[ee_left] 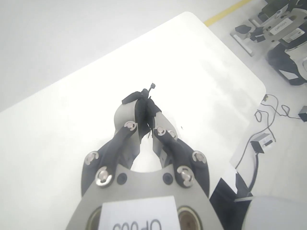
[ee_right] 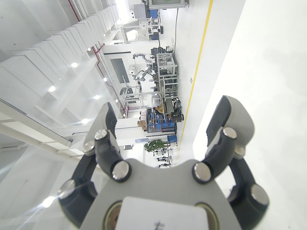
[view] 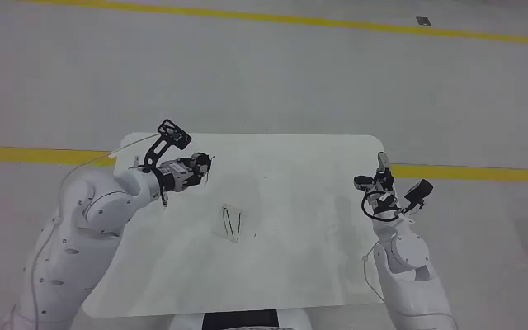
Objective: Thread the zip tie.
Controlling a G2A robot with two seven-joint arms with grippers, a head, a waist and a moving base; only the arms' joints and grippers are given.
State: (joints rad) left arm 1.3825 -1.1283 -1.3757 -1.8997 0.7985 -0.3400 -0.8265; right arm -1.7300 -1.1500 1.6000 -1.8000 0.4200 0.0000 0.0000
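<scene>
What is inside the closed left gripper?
A thin black zip tie: its head sticks out beyond the tips of the left gripper, and a short piece shows on the palm side. The stretch pinched inside the grip is covered.

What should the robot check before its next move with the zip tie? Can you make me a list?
1. Zip tie gripped: ok, the left end effector is shut on it.
2. Tie's head poking out past the fingertips: ok.
3. Tie's tail free to thread: cannot tell, the fingers hide most of it.
4. Right end effector open and empty: ok.
5. Right end effector close to the tie: not ok, it sits at the table edge, far from the left one, facing the room.
6. Spare ties out of the way: ok, they lie mid-table.
</scene>
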